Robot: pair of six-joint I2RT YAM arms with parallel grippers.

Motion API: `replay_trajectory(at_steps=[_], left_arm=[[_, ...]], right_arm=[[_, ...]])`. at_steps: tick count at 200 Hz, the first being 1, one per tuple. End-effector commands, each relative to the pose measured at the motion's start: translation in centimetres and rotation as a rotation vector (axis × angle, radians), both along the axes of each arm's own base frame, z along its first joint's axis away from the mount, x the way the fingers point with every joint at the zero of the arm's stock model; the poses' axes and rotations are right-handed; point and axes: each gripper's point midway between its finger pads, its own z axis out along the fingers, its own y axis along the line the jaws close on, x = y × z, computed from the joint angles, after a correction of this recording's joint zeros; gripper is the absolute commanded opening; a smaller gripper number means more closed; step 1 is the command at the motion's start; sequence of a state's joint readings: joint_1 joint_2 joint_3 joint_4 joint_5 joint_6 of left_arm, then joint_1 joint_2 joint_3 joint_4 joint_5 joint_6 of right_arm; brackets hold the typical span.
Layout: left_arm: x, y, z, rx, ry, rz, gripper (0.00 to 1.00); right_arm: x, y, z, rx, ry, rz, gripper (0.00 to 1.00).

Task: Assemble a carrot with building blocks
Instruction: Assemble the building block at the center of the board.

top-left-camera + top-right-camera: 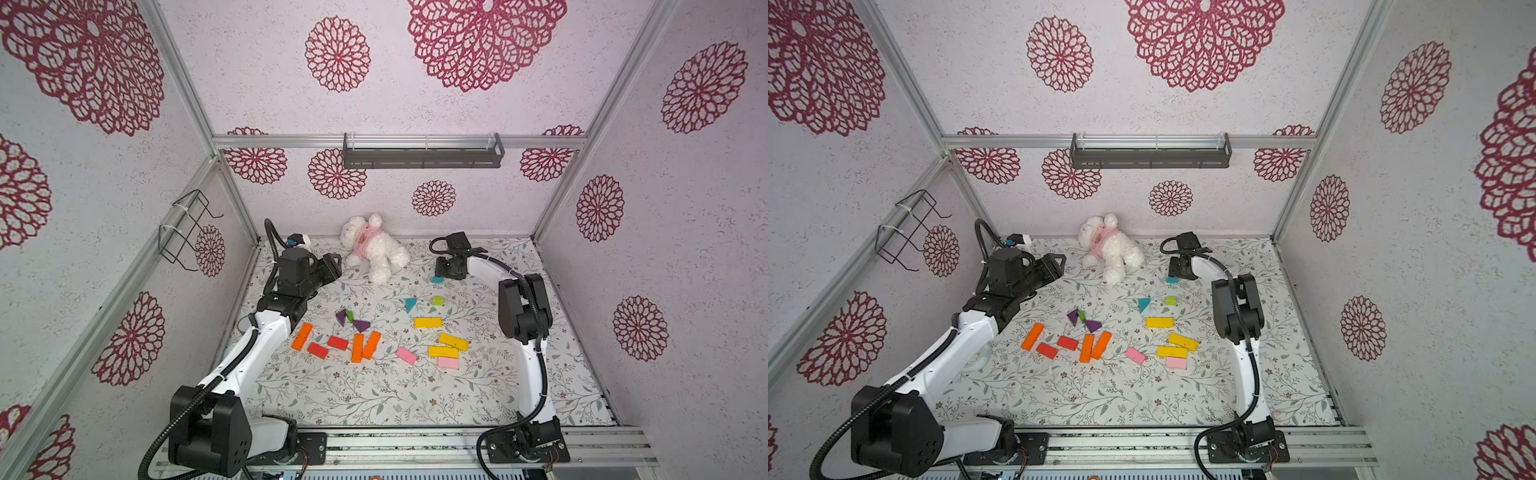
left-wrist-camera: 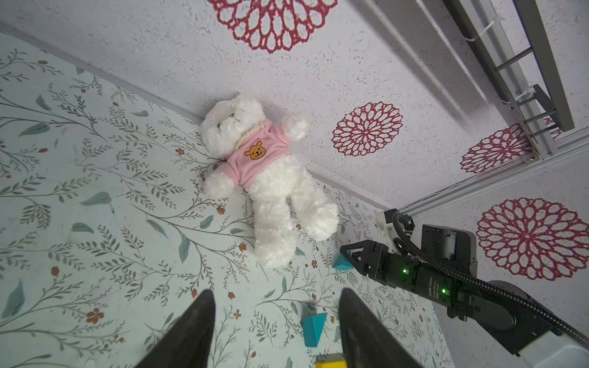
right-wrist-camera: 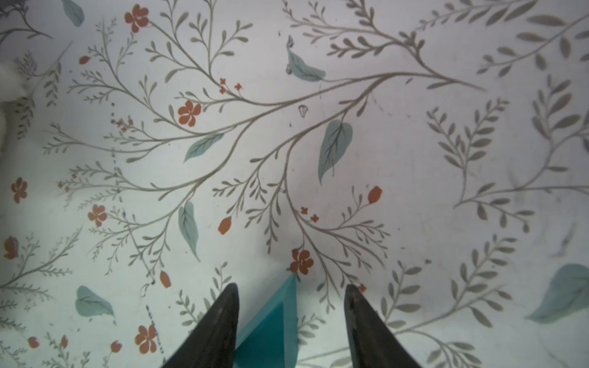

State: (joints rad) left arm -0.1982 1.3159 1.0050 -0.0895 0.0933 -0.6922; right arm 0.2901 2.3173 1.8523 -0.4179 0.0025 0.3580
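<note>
Teal triangle (image 1: 437, 280) lies a little right of centre on the table (image 1: 374, 399), mostly hidden from above by the right claw (image 3: 291, 286). Up close its tips straddle the block, parted, with a gap on one side and no grip. Left claw (image 2: 275, 291) hangs open and empty, far left near the plush bear (image 1: 374, 249). Orange bars (image 1: 371, 345) and yellow bars (image 1: 428, 322) lie nearer.

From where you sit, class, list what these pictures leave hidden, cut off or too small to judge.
1. Teal triangle: in both top views, mostly under the right hand.
2. Yellow block: left wrist view, cut by the bottom edge.
3. Lime-green piece beside the purple triangle: too small for its shape.
</note>
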Motion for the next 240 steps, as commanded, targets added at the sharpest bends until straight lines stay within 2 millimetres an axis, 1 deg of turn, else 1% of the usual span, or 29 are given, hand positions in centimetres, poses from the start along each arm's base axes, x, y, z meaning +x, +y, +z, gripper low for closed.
replay_trajectory(at_steps=[1,31,57,87,112,141,176,218,240], left_arm=[[0.1,-0.3,1.0,-0.008,-0.024,-0.004,0.64],[0.0,-0.3,1.1,-0.009,-0.025,-0.006,0.64],[-0.1,-0.4,1.2,-0.013,-0.028,-0.007,0.64],[-0.2,-0.4,1.5,-0.019,-0.035,-0.010,0.64],[-0.3,-0.4,1.6,-0.022,-0.039,-0.010,0.64],[-0.3,-0.4,1.7,-0.024,-0.042,-0.009,0.64],[-0.3,-0.5,1.8,-0.024,-0.043,-0.010,0.64],[-0.4,-0.6,1.8,-0.022,-0.043,-0.012,0.64],[-0.4,-0.7,1.7,-0.018,-0.043,-0.014,0.64]], right_arm=[[-0.6,0.1,2.1,-0.024,-0.016,-0.004,0.53],[-1.1,0.9,1.3,-0.028,0.009,-0.004,0.49],[-1.4,1.5,0.9,-0.024,0.021,-0.003,0.35],[-2.0,1.5,1.1,-0.044,0.021,-0.006,0.33],[-2.5,0.7,0.9,-0.073,0.020,-0.019,0.27],[-2.9,-0.3,0.7,-0.088,0.025,-0.035,0.23],[-3.5,-1.8,1.0,-0.096,0.012,-0.057,0.22],[-4.3,-4.0,0.7,-0.131,0.022,-0.069,0.22],[-5.0,-4.7,0.4,-0.136,0.032,-0.070,0.22]])
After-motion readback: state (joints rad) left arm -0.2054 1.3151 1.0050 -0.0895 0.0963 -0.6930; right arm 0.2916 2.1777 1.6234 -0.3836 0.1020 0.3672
